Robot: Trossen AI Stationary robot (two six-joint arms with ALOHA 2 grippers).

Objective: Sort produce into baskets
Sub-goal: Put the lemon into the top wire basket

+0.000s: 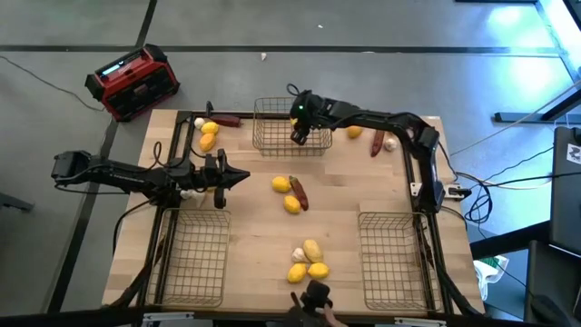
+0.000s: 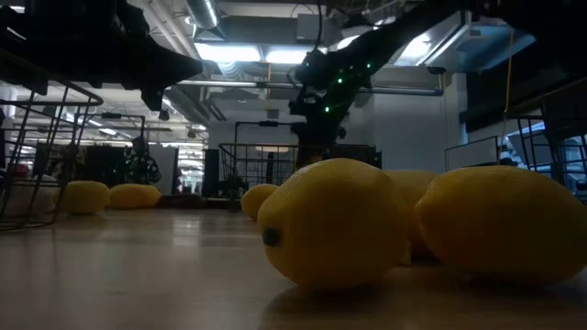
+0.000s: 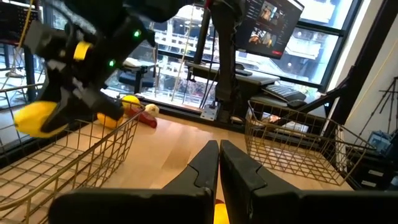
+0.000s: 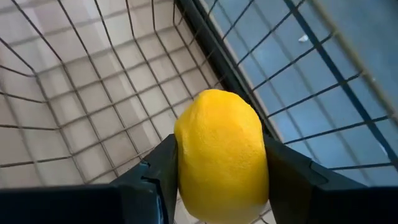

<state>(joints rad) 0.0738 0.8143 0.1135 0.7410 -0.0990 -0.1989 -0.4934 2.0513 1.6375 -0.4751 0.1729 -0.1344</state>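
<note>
Right wrist view: right pincer (image 4: 219, 186) clamps a yellow lemon (image 4: 221, 149) over the far wire basket (image 4: 93, 93), close to its rim, so release may bounce it out; left pincer (image 3: 217, 168) closed, idle at bench left.

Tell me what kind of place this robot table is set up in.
Probably a robotics lab or open-plan workshop, not a kitchen. Exposed ceiling ducts and strip lights show in the low view, a desk with a monitor and keyboard sits to the right of the wooden table, and cables trail across the grey floor.
</note>
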